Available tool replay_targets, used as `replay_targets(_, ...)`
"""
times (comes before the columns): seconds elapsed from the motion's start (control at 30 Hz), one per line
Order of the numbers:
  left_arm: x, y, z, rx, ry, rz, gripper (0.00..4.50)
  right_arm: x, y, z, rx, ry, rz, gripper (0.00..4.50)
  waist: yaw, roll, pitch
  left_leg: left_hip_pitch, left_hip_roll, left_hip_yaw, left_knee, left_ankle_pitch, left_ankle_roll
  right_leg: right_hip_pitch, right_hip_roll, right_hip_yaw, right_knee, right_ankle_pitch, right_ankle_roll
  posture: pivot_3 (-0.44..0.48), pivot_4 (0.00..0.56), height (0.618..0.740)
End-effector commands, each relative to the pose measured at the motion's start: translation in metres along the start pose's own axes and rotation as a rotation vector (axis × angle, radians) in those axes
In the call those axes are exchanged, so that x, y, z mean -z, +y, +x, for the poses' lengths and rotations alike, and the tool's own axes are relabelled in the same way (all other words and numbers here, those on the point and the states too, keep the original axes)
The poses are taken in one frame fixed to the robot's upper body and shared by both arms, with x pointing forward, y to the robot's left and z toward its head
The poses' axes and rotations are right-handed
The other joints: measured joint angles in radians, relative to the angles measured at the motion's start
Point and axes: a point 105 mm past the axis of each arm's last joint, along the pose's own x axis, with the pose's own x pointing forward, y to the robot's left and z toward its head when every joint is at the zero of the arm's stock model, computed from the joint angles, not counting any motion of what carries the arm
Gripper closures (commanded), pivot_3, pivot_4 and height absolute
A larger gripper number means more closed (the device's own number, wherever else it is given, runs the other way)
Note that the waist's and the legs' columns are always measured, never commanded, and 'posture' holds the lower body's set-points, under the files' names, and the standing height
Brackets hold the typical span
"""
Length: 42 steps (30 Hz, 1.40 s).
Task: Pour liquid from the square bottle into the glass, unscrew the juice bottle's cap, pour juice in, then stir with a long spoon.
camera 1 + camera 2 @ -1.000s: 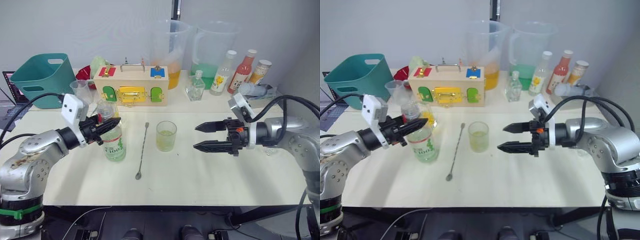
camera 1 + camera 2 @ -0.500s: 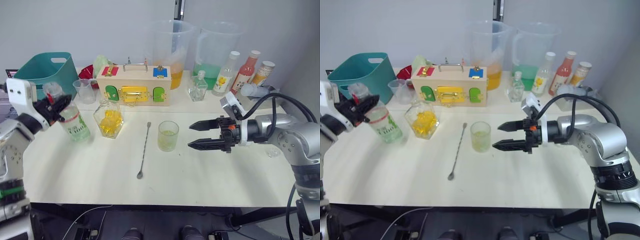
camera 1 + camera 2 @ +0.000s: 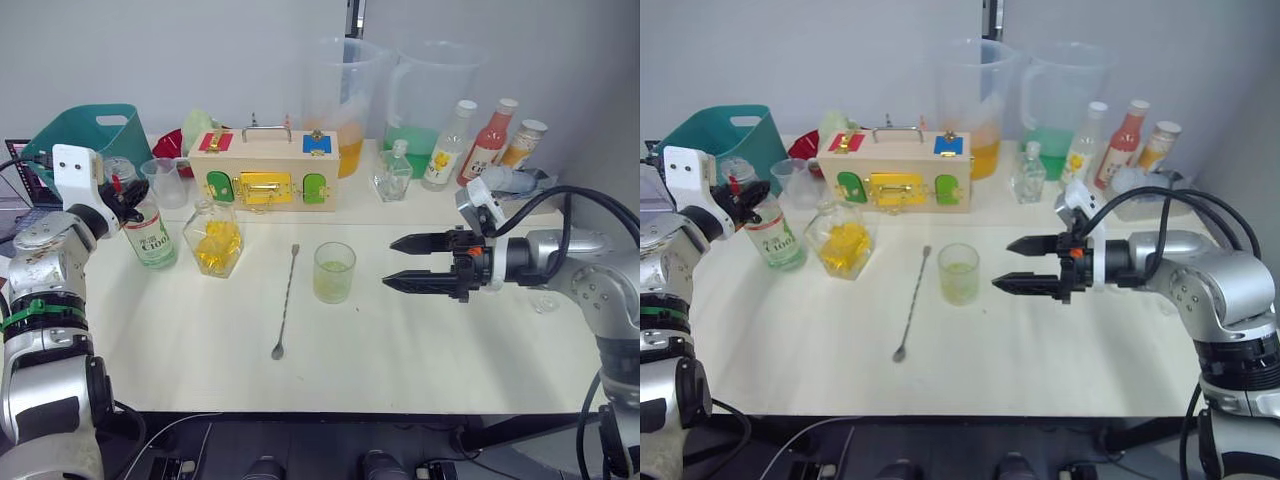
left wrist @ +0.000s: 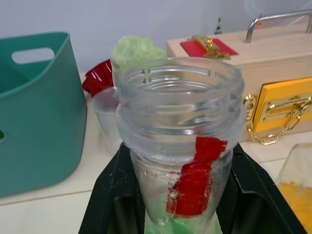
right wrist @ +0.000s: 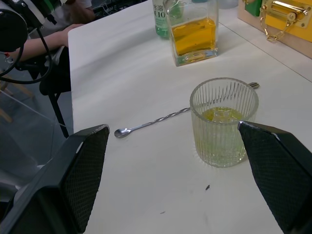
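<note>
Juice bottle (image 3: 150,232): I am seeing it upright at the left of the frame, beside the square bottle (image 3: 215,238); its mouth is open, no cap on it.
Left gripper (image 3: 120,198): I am keeping it clamped on the bottle's neck, a finger (image 4: 114,195) on each side.
Handling: I am judging thin plastic, light and squeezable; the stiff neck ring is the safest hold, since the label could slip.
Glass (image 3: 333,272): standing mid-frame, holding a little yellow-green liquid; ribbed and breakable, so I am planning a gentle pour.
Spoon (image 3: 287,299): lying flat just left of the glass, thin and awkward to pinch.
Right gripper (image 3: 410,263): hovering right of the glass, fingers apart, empty.
</note>
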Motion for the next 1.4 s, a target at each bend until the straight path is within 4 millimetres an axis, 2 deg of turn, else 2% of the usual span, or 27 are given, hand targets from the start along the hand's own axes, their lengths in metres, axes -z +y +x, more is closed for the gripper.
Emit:
replay_targets(0.03, -0.023, 0.008, -0.001, -0.031, -0.070, 0.024, 3.21, -0.012, 0.004, -0.007, 0.014, -0.023, -0.048, 0.02, -0.002, 0.000, 0.000, 0.000, 0.000, 0.000, 0.000, 0.000, 0.000, 0.000, 0.000, 0.000, 0.000, 0.000, 0.000, 0.000, 0.150, 0.731)
replay_targets(0.07, -0.022, 0.008, -0.001, -0.033, -0.068, 0.025, 3.21, -0.012, 0.003, -0.007, 0.017, -0.023, -0.049, 0.02, -0.003, 0.000, 0.000, 0.000, 0.000, 0.000, 0.000, 0.000, 0.000, 0.000, 0.000, 0.000, 0.000, 0.000, 0.000, 0.000, 0.150, 0.731)
replay_targets(0.13, -0.022, 0.010, -0.002, -0.039, -0.073, 0.014, 2.24, -0.012, 0.002, -0.006, 0.021, -0.024, -0.052, 0.00, -0.007, 0.000, 0.000, 0.000, 0.000, 0.000, 0.000, 0.000, 0.000, 0.000, 0.000, 0.000, 0.001, 0.000, 0.000, 0.000, 0.150, 0.731)
replay_targets(0.23, -0.025, 0.013, -0.004, -0.053, -0.089, 0.017, 1.29, -0.013, 0.001, -0.006, 0.024, -0.024, -0.057, 0.00, -0.010, 0.000, 0.000, 0.000, 0.000, 0.000, 0.000, 0.000, 0.000, 0.000, 0.000, 0.000, 0.001, 0.000, 0.000, 0.000, 0.150, 0.731)
replay_targets(0.3, -0.036, 0.015, -0.007, -0.060, -0.128, 0.007, 0.55, -0.014, 0.000, -0.005, 0.025, -0.024, -0.058, 0.00, -0.011, 0.000, 0.000, 0.000, 0.000, 0.000, 0.000, 0.000, 0.000, 0.000, 0.000, 0.000, 0.001, 0.000, 0.000, 0.000, 0.150, 0.731)
replay_targets(0.37, -0.051, 0.017, -0.010, -0.058, -0.191, -0.011, 0.03, -0.014, 0.000, -0.004, 0.024, -0.025, -0.060, 0.00, -0.012, 0.000, 0.000, 0.000, 0.000, 0.000, 0.000, 0.000, 0.000, 0.000, 0.000, 0.000, 0.001, 0.000, 0.000, 0.000, 0.150, 0.731)
replay_targets(0.43, -0.067, 0.014, -0.013, -0.039, -0.260, -0.021, 0.03, -0.014, 0.000, -0.004, 0.024, -0.025, -0.061, 0.00, -0.013, 0.000, 0.000, 0.000, 0.000, 0.000, 0.000, 0.000, 0.000, 0.000, 0.000, 0.000, 0.001, 0.000, 0.000, 0.000, 0.150, 0.731)
replay_targets(0.53, -0.119, 0.005, -0.024, -0.008, -0.437, 0.010, 0.03, -0.014, 0.000, -0.002, 0.018, -0.025, -0.063, 0.00, -0.011, -0.002, 0.000, 0.000, 0.000, -0.001, 0.000, 0.000, 0.000, 0.000, 0.000, 0.000, 0.001, 0.000, 0.000, 0.000, 0.150, 0.731)
replay_targets(0.63, -0.150, -0.007, -0.033, 0.034, -0.526, 0.042, 0.03, -0.014, 0.000, -0.002, 0.017, -0.023, -0.063, 0.00, -0.011, -0.002, 0.000, -0.001, 0.000, -0.001, 0.001, 0.000, 0.000, 0.000, -0.001, 0.000, 0.001, 0.000, 0.000, 0.000, 0.150, 0.731)
replay_targets(0.7, -0.166, -0.024, -0.038, 0.112, -0.567, 0.065, 0.03, -0.013, -0.001, -0.001, 0.020, -0.019, -0.066, 0.00, -0.013, -0.002, 0.000, 0.000, 0.000, -0.001, 0.000, 0.000, 0.000, 0.000, -0.001, 0.000, 0.001, 0.000, 0.000, 0.000, 0.150, 0.731)
replay_targets(0.77, -0.174, -0.051, -0.044, 0.256, -0.588, 0.085, 0.03, -0.012, -0.002, 0.001, 0.019, -0.017, -0.068, 0.00, -0.014, -0.002, 0.000, 0.000, 0.000, -0.001, 0.000, 0.000, 0.000, 0.000, -0.001, 0.000, 0.001, 0.000, 0.000, 0.000, 0.150, 0.731)
replay_targets(0.87, -0.173, -0.086, -0.054, 0.422, -0.557, 0.124, 0.03, -0.011, 0.000, 0.003, 0.008, -0.019, -0.063, 0.00, -0.016, -0.002, 0.000, 0.000, 0.000, -0.001, 0.000, 0.000, 0.000, 0.000, 0.000, 0.000, 0.001, 0.000, 0.000, 0.000, 0.150, 0.731)
replay_targets(1.0, -0.155, -0.112, -0.065, 0.565, -0.466, 0.152, 0.03, -0.007, -0.002, 0.004, 0.015, -0.017, -0.061, 0.00, -0.017, -0.002, 0.000, 0.001, 0.000, -0.001, 0.000, 0.000, 0.000, 0.000, 0.000, 0.000, 0.002, 0.000, 0.000, 0.000, 0.150, 0.731)
replay_targets(1.1, -0.132, -0.120, -0.071, 0.634, -0.376, 0.145, 0.03, -0.004, -0.004, 0.003, 0.034, -0.020, -0.066, 0.00, -0.021, -0.002, 0.000, 0.002, 0.000, 0.000, 0.000, 0.000, 0.000, 0.000, 0.000, 0.000, 0.000, 0.000, 0.000, 0.000, 0.150, 0.731)
replay_targets(1.3, -0.079, -0.123, -0.086, 0.714, -0.198, 0.098, 0.03, 0.011, -0.017, -0.009, 0.150, -0.018, -0.123, 0.00, -0.017, -0.002, 0.000, 0.002, 0.001, 0.000, 0.000, 0.000, 0.000, 0.000, 0.000, 0.000, -0.001, 0.000, 0.000, 0.000, 0.150, 0.731)
replay_targets(1.37, -0.066, -0.126, -0.090, 0.747, -0.149, 0.095, 0.03, 0.017, -0.014, -0.012, 0.148, -0.007, -0.122, 0.00, -0.015, -0.002, 0.000, 0.002, 0.000, 0.000, 0.000, 0.000, 0.000, 0.000, 0.000, 0.000, -0.001, 0.000, 0.000, 0.000, 0.150, 0.731)
replay_targets(1.4, -0.051, -0.129, -0.094, 0.773, -0.106, 0.103, 0.03, 0.027, -0.009, -0.014, 0.131, 0.002, -0.095, 0.00, -0.014, -0.002, 0.000, 0.001, 0.001, 0.000, 0.000, 0.000, 0.000, 0.000, 0.000, 0.000, -0.002, 0.000, 0.000, 0.000, 0.150, 0.731)
